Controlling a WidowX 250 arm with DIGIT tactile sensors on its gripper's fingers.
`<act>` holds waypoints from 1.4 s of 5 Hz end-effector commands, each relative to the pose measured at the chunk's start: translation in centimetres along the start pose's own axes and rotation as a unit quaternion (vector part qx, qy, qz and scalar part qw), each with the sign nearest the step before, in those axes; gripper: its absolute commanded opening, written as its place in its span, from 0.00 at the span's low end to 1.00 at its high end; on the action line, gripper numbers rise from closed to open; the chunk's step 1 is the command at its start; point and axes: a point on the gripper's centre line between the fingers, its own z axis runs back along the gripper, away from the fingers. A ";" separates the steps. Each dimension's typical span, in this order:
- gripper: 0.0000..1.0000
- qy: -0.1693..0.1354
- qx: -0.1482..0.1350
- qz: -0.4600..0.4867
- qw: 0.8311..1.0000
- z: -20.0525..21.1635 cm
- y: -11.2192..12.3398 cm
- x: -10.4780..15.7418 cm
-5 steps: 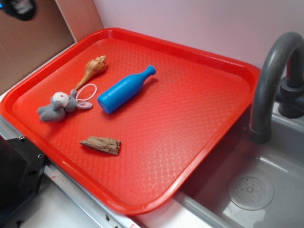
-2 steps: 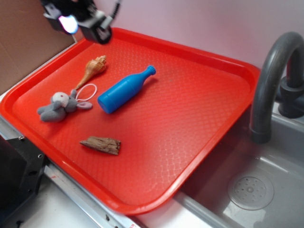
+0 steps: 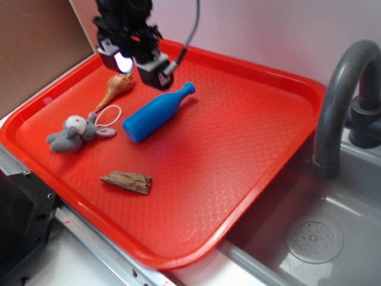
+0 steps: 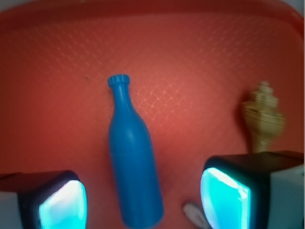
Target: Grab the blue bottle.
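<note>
Tool (image 3: 136, 59) hung above the far left part of the red tray (image 3: 250, 149), fingers spread wide, nothing between them. In the wrist view, tool (image 4: 143, 200) framed by two glowing fingertips (image 4: 62, 202) at the bottom corners, well apart from each other.

Blue bottle (image 3: 156, 113) lay on its side on the tray, just below and slightly right of the tool in the exterior view, untouched. Neck pointed toward the tray's far edge, flat base toward the near side. From the wrist, blue bottle (image 4: 131, 157) ran lengthwise between the two fingertips, ringed mouth pointing away from the tool, base close to the bottom edge; lying nearer the left fingertip than the right one.

Seashell (image 3: 117, 84) rested just beneath the tool's left side in the exterior view, partly hidden by it; in the wrist view, seashell (image 4: 263, 119) sat right above the right fingertip. Grey plush toy (image 3: 76, 133) with a white loop lay further toward the near left of the tool, beside the bottle's base. Piece of bark (image 3: 127, 181) lay well apart, nearer the tray's front edge. Grey faucet (image 3: 342, 95) and sink (image 3: 321, 238) stood far off to the right of the tray.
</note>
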 end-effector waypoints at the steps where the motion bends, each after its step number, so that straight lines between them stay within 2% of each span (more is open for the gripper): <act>1: 1.00 0.022 -0.008 -0.031 0.999 -2.9 0.5 1.5; 2: 1.00 0.045 -0.033 -0.047 0.997 -4.2 0.9 1.7; 3: 1.00 0.054 -0.026 -0.051 0.997 -5.1 1.4 2.0; 4: 0.00 0.055 -0.024 -0.056 0.997 -5.3 1.5 2.2; 5: 0.00 0.056 -0.019 -0.055 0.997 -5.5 1.5 2.1; 6: 0.00 0.033 -0.009 -0.058 0.998 -4.4 1.8 2.3; 7: 0.00 -0.022 -0.002 -0.089 0.996 0.7 2.8 3.3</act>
